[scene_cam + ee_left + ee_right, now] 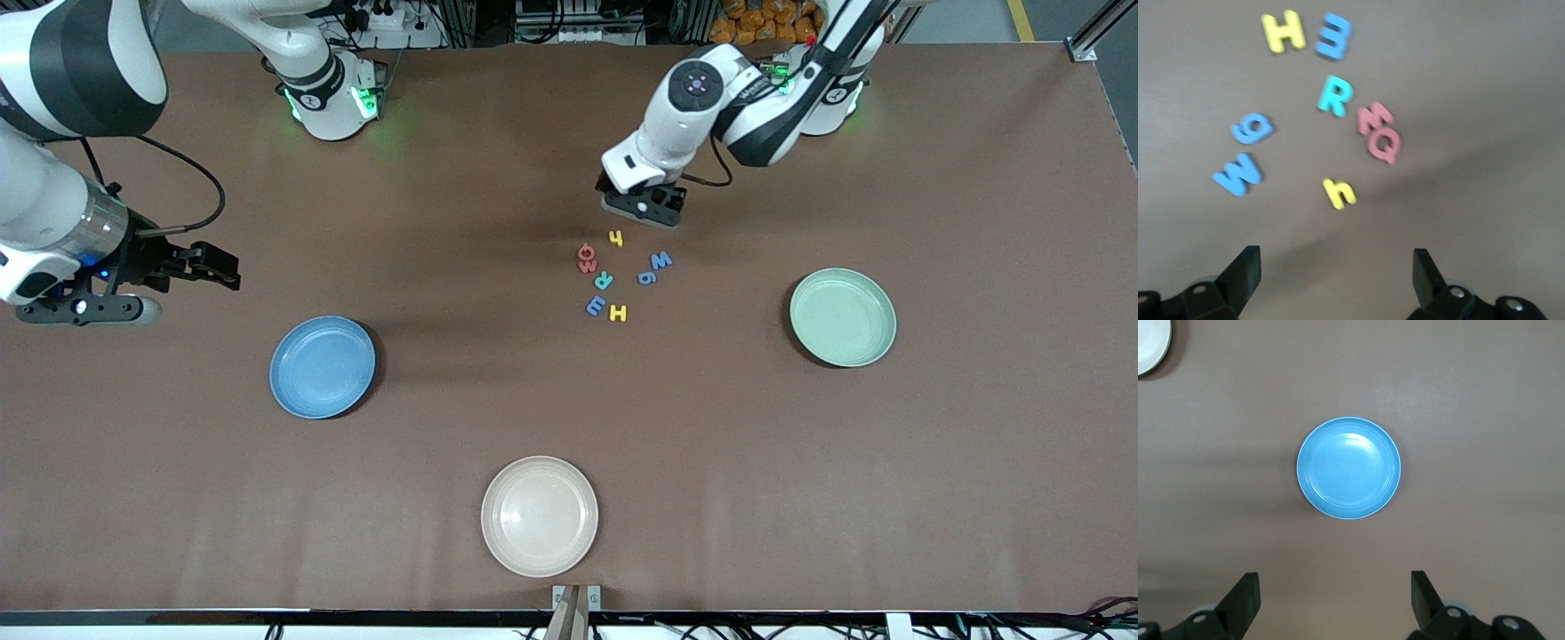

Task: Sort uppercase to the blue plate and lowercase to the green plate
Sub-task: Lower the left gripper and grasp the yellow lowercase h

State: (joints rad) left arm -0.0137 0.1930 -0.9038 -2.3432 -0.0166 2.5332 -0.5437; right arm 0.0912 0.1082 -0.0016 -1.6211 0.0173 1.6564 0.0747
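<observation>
The foam letters lie in one cluster mid-table. Uppercase: red Q [587,252], teal R [604,281], blue W [661,260], yellow H [618,313]. Lowercase: yellow h [615,237], red w [586,265], blue g [647,277], blue m. My left gripper [642,210] hangs open over bare table beside the h [1339,193], nothing between its fingers [1245,267]. The blue plate [322,366] and green plate [842,317] hold nothing. My right gripper [227,271] waits open over bare table by the blue plate [1349,468].
A beige plate [539,516] sits near the table's front edge, nearer the camera than the letters. The blue plate is toward the right arm's end, the green plate toward the left arm's end. Brown table surface lies between plates and letters.
</observation>
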